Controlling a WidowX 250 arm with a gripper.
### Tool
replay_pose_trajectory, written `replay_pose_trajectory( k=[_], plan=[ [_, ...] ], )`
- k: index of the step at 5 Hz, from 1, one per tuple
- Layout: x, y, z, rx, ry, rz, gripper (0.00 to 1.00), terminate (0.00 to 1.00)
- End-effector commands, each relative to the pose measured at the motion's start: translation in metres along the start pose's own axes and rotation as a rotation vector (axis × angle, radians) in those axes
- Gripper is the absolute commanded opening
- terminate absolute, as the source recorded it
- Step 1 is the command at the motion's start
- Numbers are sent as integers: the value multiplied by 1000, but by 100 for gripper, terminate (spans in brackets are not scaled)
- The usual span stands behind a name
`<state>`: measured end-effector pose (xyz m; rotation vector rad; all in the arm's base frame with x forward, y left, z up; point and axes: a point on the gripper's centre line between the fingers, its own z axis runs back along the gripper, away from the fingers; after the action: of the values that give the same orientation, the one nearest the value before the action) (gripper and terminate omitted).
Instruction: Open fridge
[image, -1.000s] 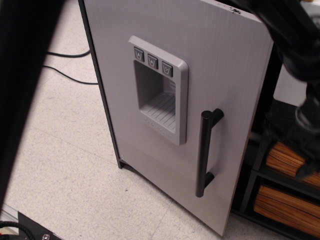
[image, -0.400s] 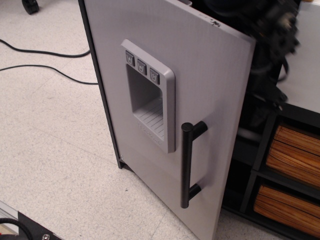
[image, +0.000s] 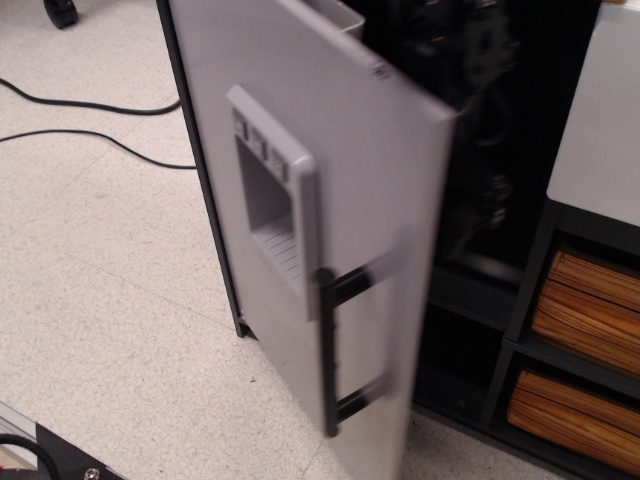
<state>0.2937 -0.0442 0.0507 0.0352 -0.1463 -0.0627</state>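
The fridge door (image: 340, 140) is grey and stands swung well out from the black frame, hinged on its left edge and motion-blurred. Its dispenser recess (image: 268, 200) and black bar handle (image: 330, 350) face left of the camera. The dark interior (image: 460, 300) shows to the right of the door's free edge. A dark blurred part of my arm (image: 480, 110) is behind the door's upper edge, inside the opening. The gripper blends into the dark there, so I cannot make out its jaws.
A black shelf unit with orange wood-grain drawer fronts (image: 585, 300) stands right of the fridge, with a white top (image: 600, 130) above it. Black cables (image: 90, 135) lie on the speckled floor at left. A black device (image: 60, 455) sits at the bottom left corner.
The door has swung further open, its free edge moving left and exposing more of the dark interior. The arm has moved from the door's right side into the opening.
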Motion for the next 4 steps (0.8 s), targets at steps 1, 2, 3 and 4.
replay_pose_trajectory(
  k=[1,2,3,4],
  plan=[
    [-61,21,14,-20,-3,-171,100,0],
    [-80,33,18,-46,-28,-235,100,0],
    [-83,47,22,-47,-33,-239,100,0],
    [-81,60,15,-29,-18,-221,100,0]
  ],
)
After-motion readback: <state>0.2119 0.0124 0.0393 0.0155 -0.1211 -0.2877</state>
